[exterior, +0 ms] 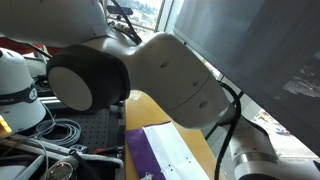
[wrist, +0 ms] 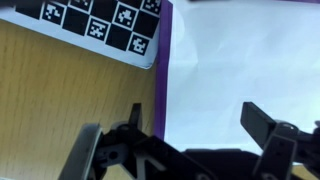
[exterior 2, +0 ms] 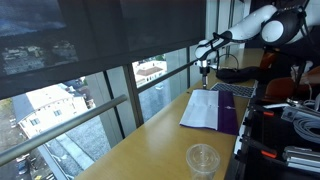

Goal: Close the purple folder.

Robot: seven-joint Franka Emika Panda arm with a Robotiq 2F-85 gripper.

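wrist view, from left to right: bare wooden tabletop (wrist: 70,95), with a board of black-and-white square markers (wrist: 95,22) lying at the top left corner. next comes the thin purple edge of the purple folder (wrist: 161,80), running top to bottom, and right of it the folder's white sheet (wrist: 250,60) fills the rest of the picture. the marker board touches or just overlaps that purple edge; i cannot tell which. along the bottom the gripper (wrist: 200,125) comes in, its two dark fingers (wrist: 134,118) standing wide apart with nothing between them. one is over the bare tabletop and the other over the white sheet, and both look clear of the paper.

in an exterior view the left side is window and dark blinds (exterior 2: 100,35), with buildings outside below. the long table runs along the glass, and a small clear cup (exterior 2: 203,158) stands near its close end. beyond the cup the folder lies open and flat, white page up, with a purple strip along its right side. the arm (exterior 2: 270,22) reaches in from the upper right.

in an exterior view the arm's big joints block most of the scene. coiled cables (exterior: 60,130) sit at the left, and a corner of the folder shows at the bottom.
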